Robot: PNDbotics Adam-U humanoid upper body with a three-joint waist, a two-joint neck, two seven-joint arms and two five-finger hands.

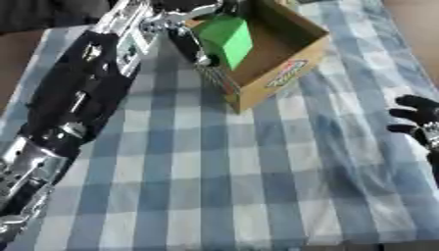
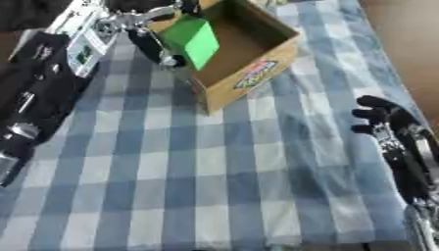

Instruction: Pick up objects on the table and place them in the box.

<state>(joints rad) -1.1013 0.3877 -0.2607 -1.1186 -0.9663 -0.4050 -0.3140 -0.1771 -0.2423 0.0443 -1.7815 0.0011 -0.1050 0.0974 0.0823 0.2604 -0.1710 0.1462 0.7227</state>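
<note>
The green block (image 1: 228, 38) sits tilted over the near-left rim of the cardboard box (image 1: 283, 73), its long axis running from upper left down to lower right, the lower end still above the box; the left robot hand (image 1: 190, 39) is at the block with dark fingers curled along its near side, though much of that hand is hidden behind the arm and the top edge; the right robot hand (image 2: 381, 116) is held apart above the counter (image 2: 214, 186), fingers loosely bent and holding nothing; a blue-and-white checked cloth covers the counter; brown floor shows at the right.
</note>
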